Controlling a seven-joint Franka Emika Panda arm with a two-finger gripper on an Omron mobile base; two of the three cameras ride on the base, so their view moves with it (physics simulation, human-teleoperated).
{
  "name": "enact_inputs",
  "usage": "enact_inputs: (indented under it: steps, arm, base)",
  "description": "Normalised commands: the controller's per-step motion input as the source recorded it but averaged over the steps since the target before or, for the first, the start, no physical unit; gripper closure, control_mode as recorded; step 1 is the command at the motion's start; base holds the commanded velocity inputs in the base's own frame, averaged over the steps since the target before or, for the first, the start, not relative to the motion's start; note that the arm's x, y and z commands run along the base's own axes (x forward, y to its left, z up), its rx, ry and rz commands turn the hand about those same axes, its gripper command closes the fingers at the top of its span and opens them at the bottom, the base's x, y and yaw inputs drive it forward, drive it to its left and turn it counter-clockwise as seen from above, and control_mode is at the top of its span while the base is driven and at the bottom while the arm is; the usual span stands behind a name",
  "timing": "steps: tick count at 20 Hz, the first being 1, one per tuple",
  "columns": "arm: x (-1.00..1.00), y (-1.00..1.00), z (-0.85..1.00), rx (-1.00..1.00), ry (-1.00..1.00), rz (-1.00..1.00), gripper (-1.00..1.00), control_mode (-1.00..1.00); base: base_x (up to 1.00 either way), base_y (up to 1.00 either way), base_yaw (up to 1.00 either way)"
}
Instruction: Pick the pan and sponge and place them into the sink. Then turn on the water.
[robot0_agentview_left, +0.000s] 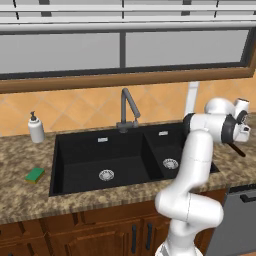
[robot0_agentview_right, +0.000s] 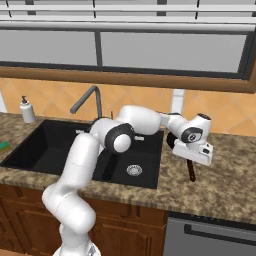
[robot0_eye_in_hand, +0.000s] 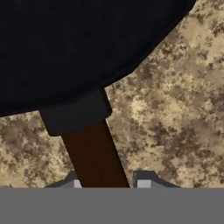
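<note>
Item: pan (robot0_eye_in_hand: 65, 48), lying on counter (robot0_eye_in_hand: 175, 109) ahead of my pincer (robot0_eye_in_hand: 105, 183). I am clamping its handle (robot0_eye_in_hand: 94, 153) for lifting sinkward.

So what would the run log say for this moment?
gripper: closed on pan handle | pan: on counter | sponge: left of sink

Glossy white robot arm (robot0_agentview_left: 192, 170) built of rounded tubular links; bulbous lower segment, slimmer upper ones. Dark grey to black rings at the joints (robot0_agentview_right: 121, 138), one showing as a round cap. Boxy white hand (robot0_agentview_right: 199, 151) at the wrist. Two small dark grey finger tips (robot0_eye_in_hand: 146, 179) with pale inner pads.
</note>
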Motion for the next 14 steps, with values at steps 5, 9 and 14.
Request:
enact_inputs:
  steps: [5,9,14]
  arm:
    - [-0.21,0.66,0.27,-0.01,-0.08,0.3,1.0,-1.0]
    - [-0.34,0.59,0.29,-0.01,-0.08,0.34,1.0,-1.0]
    - [-0.35,0.68,0.08,-0.01,-0.02,0.41,1.0,-1.0]
  base:
    - [0.0,0.0,0.0]
    - [0.0,0.0,0.0]
    - [0.0,0.0,0.0]
